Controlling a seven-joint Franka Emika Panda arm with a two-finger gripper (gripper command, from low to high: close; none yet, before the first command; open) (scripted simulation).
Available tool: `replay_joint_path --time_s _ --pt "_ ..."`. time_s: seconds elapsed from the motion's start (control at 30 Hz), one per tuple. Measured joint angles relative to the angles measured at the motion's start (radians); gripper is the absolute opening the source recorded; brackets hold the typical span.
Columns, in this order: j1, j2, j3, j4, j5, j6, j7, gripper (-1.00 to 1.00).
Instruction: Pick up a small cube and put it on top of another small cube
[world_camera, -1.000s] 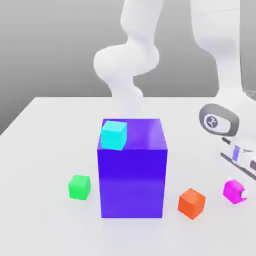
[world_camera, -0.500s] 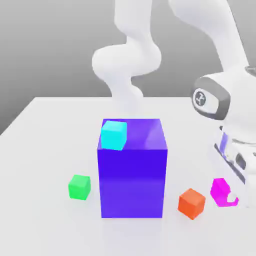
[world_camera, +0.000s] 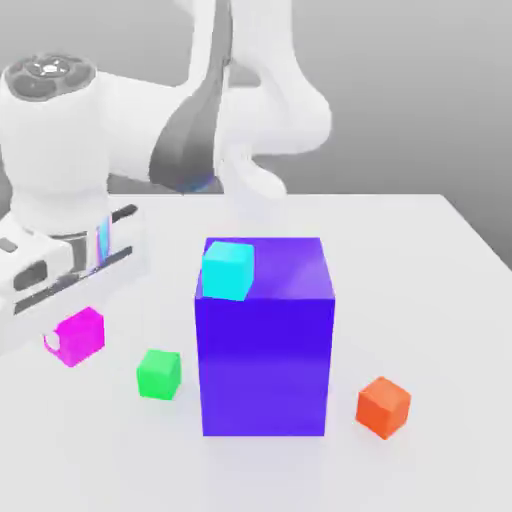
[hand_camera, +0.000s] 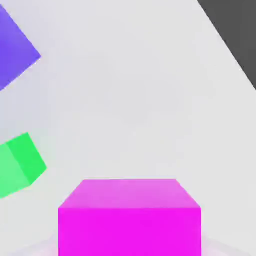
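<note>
In the exterior view, my gripper (world_camera: 70, 340) is at the left, shut on the small cube (world_camera: 80, 334), a glossy magenta one held slightly above the white table. A white fingertip (world_camera: 52, 345) shows at the cube's left side. A green cube (world_camera: 159, 374) rests on the table just to the exterior view's right of the held cube and a little lower in that picture. The hand view has the magenta small cube (hand_camera: 130, 217) close up, with the green cube (hand_camera: 17, 164) near it.
A big blue-purple block (world_camera: 265, 335) stands mid-table with a cyan cube (world_camera: 228, 270) on its top. An orange cube (world_camera: 383, 406) lies to the block's right in the exterior view. The table edge (hand_camera: 227, 42) and a corner of the block (hand_camera: 12, 47) appear in the hand view.
The arm has swung from the exterior view's right to its left, carrying the magenta cube away from beside the orange cube to near the green cube. The jaws stayed shut.
</note>
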Motion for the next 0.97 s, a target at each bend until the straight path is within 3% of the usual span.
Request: replay_joint_path --time_s 0.37,0.8,0.97 --pt "-0.017 -0.226 -0.080 -0.397 -0.022 0.269 -0.185 -1.00" --pt "0.229 -0.007 -0.214 -0.403 0.350 0.469 -0.444 -1.00" --pt "0.241 0.083 -0.216 -0.408 0.401 0.573 -0.479 -1.00"
